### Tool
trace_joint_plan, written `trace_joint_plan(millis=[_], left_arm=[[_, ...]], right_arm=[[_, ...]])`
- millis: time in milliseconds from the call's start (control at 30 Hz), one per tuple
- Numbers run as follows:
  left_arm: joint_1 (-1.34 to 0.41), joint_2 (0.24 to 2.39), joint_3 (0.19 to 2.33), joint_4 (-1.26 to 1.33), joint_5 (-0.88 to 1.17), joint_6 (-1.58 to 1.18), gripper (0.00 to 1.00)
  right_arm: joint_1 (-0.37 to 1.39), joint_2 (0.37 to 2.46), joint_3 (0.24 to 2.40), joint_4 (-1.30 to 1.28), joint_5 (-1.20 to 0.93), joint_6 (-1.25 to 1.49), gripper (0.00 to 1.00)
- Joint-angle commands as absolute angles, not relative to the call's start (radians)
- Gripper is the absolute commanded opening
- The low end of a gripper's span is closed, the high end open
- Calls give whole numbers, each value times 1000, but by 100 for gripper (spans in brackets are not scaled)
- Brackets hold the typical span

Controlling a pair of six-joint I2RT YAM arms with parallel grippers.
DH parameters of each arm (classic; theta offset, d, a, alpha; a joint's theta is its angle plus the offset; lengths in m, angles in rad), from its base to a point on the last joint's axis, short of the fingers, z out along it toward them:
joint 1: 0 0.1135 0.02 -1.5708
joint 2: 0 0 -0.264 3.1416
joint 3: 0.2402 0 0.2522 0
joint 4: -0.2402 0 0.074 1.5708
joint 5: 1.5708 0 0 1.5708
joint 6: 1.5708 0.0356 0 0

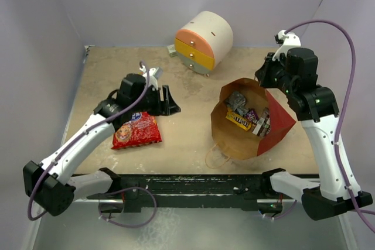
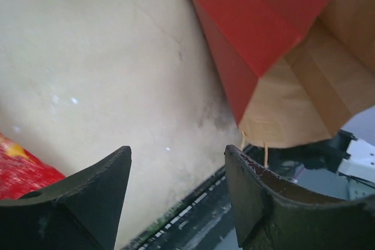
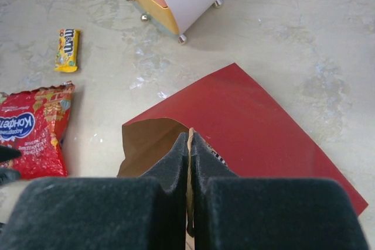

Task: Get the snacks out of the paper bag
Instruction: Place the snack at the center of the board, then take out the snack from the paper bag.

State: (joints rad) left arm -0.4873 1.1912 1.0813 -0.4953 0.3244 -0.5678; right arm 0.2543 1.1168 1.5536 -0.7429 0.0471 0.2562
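Observation:
The paper bag (image 1: 275,122) lies tilted on the table, red outside, its brown mouth facing up and left. Inside it I see a silver foil packet (image 1: 237,100), a yellow candy packet (image 1: 239,120) and small dark packets (image 1: 261,122). My right gripper (image 1: 263,82) is shut on the bag's far rim, a thin tan handle strip (image 3: 189,139) pinched between its pads. The red crisp packet (image 1: 136,131) lies flat on the table under my left arm. My left gripper (image 1: 172,102) hovers open and empty just right of it, pointing toward the bag (image 2: 281,45). A yellow candy packet (image 3: 67,49) lies on the table.
A round white cabinet (image 1: 205,40) with orange-yellow drawers stands at the back centre. The bag's other string handle (image 1: 215,156) loops onto the table near the front edge. The black front rail (image 2: 193,215) runs below my left fingers.

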Motion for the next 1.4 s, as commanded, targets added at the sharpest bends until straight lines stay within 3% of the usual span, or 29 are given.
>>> trace_joint_plan(millis=[0, 300, 567, 900, 1033, 1367], left_arm=[[-615, 1111, 1016, -367, 213, -767, 68], [-873, 1117, 1037, -174, 47, -675, 62], [-1099, 1269, 1122, -25, -77, -459, 59], [-1154, 1522, 1138, 55, -248, -543, 39], [-1186, 1641, 1207, 38, -345, -591, 22], [-1242, 1904, 1385, -68, -556, -797, 21]], right_arm=[[253, 1111, 1549, -653, 0, 302, 0], [253, 1121, 1532, -638, -72, 357, 0], [253, 1139, 1560, -666, -137, 375, 0], [253, 1132, 1546, -688, -177, 413, 0], [253, 1138, 1562, -712, -193, 412, 0], [253, 1130, 1592, -766, -189, 390, 0]])
